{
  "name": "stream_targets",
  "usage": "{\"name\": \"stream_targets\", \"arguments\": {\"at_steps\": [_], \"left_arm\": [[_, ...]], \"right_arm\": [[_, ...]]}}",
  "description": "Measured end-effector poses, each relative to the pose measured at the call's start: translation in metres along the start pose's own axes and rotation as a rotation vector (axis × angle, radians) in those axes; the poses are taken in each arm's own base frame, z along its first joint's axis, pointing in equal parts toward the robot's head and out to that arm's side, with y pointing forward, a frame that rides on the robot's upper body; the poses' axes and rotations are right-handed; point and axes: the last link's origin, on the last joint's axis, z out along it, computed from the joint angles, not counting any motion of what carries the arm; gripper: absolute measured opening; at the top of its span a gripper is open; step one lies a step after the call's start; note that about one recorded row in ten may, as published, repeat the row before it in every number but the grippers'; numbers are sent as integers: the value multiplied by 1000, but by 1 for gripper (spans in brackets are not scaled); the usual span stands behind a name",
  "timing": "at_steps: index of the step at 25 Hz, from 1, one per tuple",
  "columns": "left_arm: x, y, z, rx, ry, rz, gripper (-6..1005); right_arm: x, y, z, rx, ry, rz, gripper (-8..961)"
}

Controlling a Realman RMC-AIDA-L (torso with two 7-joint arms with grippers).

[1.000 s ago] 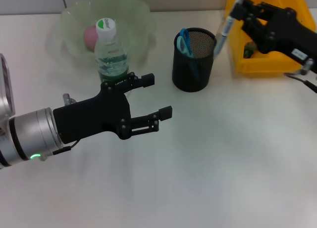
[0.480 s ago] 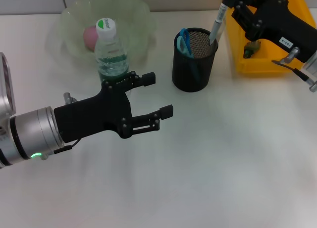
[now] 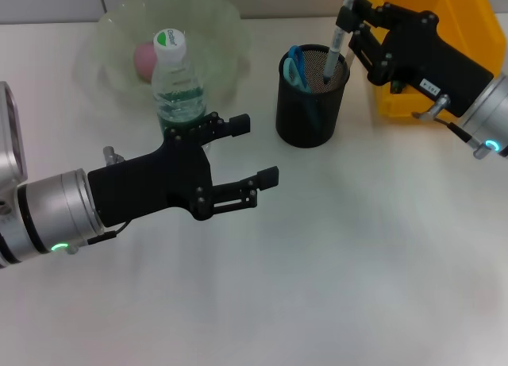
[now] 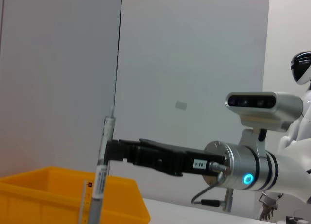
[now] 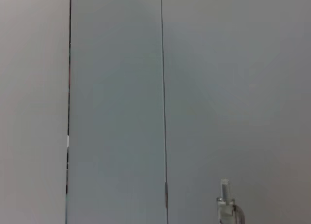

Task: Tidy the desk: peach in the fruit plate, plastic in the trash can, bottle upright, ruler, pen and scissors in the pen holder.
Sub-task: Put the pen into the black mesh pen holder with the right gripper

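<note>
You are gripping the pen (image 3: 336, 37) in the right gripper (image 3: 359, 26); releasing off-centre risks missing the pen holder (image 3: 311, 96)

We are looking at a robot lab or testing room set up to pass for an office desk. We see a plain white table (image 3: 357, 263) carrying staged desk items: a black mesh pen holder (image 3: 311, 96), a clear plastic bowl (image 3: 214, 25) and a yellow plastic storage bin (image 3: 468, 17) of the kind used in workshops. Behind the table we find bare grey wall panels (image 4: 194, 63) with thin vertical seams, with no shelves or decoration. In the left wrist view we also make out a white humanoid robot (image 4: 303, 88) standing in the background at the edge, which points to a robotics facility rather than a real office.
</note>
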Motion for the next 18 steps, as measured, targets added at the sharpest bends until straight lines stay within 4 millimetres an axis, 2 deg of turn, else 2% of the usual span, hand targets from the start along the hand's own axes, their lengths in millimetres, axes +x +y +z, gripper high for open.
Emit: {"name": "stream_targets", "arguments": {"at_steps": [18], "left_arm": [[7,-4,8,-23,6,12,832]], "right_arm": [[13,0,4,26,71,-34,172]]}}
